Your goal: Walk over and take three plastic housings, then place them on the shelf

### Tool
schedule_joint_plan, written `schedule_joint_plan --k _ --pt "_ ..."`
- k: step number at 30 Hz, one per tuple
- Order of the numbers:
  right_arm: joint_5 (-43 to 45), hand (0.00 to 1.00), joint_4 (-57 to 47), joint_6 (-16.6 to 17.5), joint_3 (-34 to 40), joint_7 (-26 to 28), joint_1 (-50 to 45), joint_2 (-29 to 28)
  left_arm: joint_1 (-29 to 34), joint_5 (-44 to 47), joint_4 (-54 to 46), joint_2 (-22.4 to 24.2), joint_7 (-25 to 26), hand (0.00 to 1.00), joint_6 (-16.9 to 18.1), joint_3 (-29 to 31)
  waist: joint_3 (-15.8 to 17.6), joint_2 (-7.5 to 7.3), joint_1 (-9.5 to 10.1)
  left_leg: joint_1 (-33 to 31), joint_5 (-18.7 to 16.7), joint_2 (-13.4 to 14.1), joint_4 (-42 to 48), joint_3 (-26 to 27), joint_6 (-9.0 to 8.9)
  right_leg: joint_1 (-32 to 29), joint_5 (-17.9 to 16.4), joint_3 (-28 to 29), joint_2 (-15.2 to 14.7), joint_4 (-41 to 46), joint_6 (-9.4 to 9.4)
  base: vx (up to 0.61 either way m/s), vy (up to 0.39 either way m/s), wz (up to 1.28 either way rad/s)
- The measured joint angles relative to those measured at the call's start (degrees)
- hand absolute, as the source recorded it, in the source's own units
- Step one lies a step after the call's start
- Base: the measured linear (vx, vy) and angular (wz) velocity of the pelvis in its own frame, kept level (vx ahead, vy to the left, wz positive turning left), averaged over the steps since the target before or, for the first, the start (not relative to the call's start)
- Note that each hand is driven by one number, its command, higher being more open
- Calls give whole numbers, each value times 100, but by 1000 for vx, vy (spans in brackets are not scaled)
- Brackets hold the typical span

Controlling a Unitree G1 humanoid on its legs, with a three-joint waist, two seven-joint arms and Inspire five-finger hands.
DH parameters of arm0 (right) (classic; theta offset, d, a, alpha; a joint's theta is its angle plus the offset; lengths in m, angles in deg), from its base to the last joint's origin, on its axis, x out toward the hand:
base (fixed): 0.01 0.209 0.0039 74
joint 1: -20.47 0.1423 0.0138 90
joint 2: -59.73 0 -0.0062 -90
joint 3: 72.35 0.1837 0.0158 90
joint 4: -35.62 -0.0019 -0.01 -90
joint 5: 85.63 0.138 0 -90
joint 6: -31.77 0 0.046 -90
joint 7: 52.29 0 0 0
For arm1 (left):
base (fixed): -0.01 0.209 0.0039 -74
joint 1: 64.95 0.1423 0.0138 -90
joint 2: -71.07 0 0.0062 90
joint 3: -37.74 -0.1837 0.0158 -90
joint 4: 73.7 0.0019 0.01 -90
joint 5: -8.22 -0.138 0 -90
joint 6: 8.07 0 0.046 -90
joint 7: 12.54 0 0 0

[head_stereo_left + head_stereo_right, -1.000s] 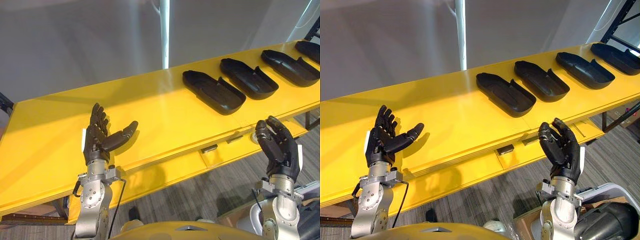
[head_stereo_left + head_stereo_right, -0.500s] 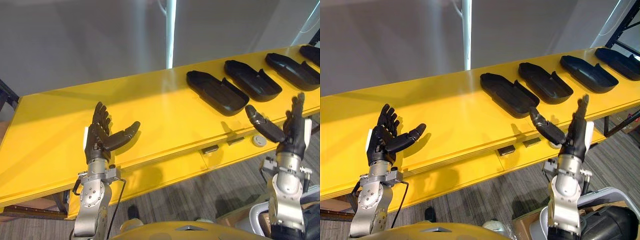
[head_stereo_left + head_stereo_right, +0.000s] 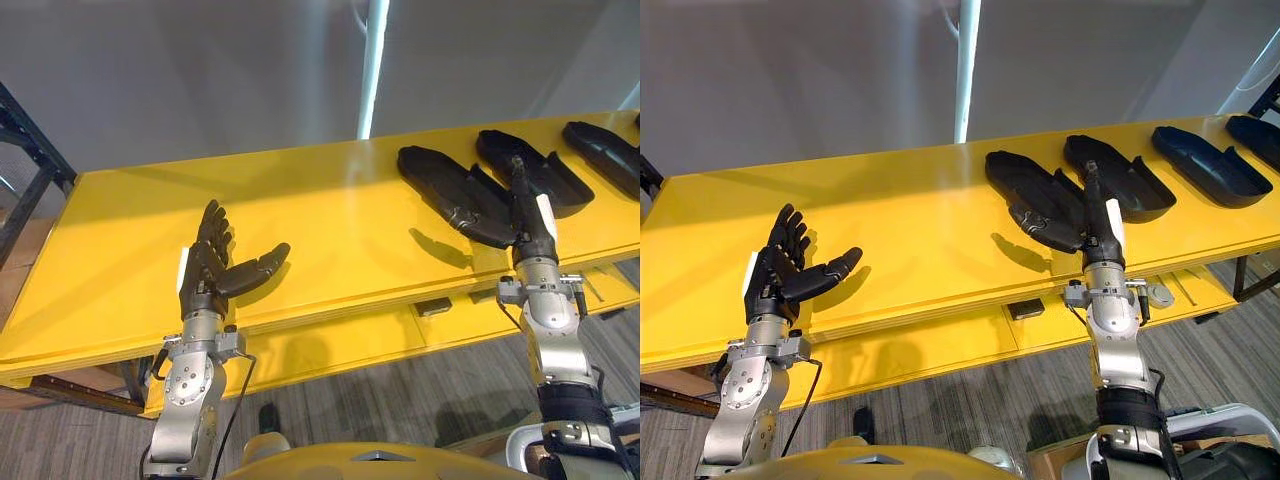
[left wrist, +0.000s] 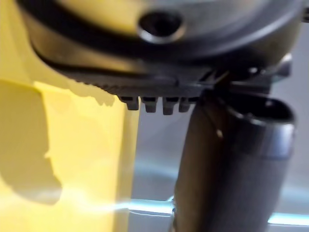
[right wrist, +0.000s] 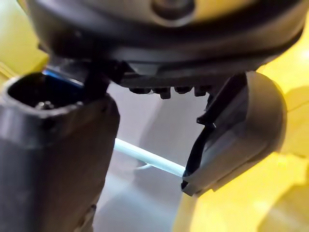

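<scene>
Several matte black, trough-shaped housings

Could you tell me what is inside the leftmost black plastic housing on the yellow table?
Inside the leftmost black plastic housing, the far part looks empty. The robot's open right hand covers its near end, so that part cannot be seen.

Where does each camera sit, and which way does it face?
Left eye view: on the head, looking down at the yellow table; both arms, left hand, right hand at the nearest housing.
Right eye view: beside it, same scene and arms.
Left wrist view: on the left wrist, along the thumb, over the table.
Right wrist view: on the right wrist, along its thumb, toward that housing.
Shared: the eye views and right wrist view show that housing.
</scene>
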Motion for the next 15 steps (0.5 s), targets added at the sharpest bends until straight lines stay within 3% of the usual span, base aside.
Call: schedule_joint_plan --k 8,15 --pt "190 100 627 -42 -188 365 375 289 -25 1 235 -85 -43 100 -36 -2 -28 85 14 -76 27 -15 0 -125 -1 20 -8 -132 2 -3 -18 -39 -4 9" --pt "476 100 721 -75 -384 1111 493 301 -85 2 287 -112 -53 100 -39 3 -33 93 23 -76 39 -17 1 -136 -12 27 2 -139 2 -1 -1 0 0 0"
